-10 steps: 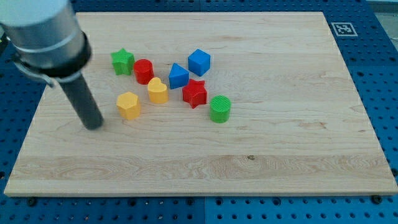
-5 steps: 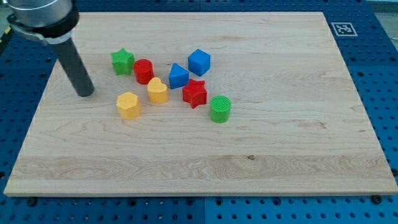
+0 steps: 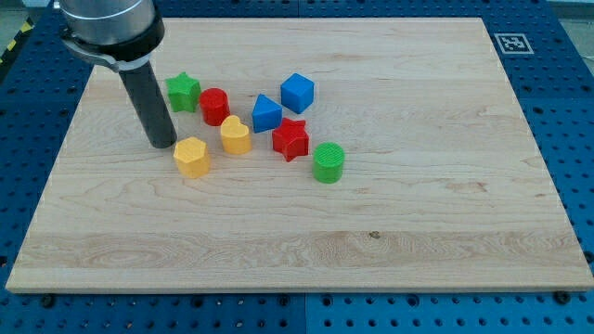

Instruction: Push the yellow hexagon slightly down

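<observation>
The yellow hexagon (image 3: 191,156) lies on the wooden board (image 3: 371,204), left of centre. My tip (image 3: 164,142) rests on the board just up and left of the hexagon, a small gap apart. The rod rises from it toward the view's top left. The green star (image 3: 183,92) sits just right of the rod, above the hexagon.
Right of the hexagon lie a yellow heart (image 3: 235,135), a red cylinder (image 3: 215,106), a blue triangle (image 3: 266,113), a blue cube (image 3: 297,93), a red star (image 3: 290,139) and a green cylinder (image 3: 328,161). A marker tag (image 3: 513,43) is beyond the board's top right corner.
My tip has moved up, then right across the board's left side, ending close to the yellow hexagon's upper left. No block has moved.
</observation>
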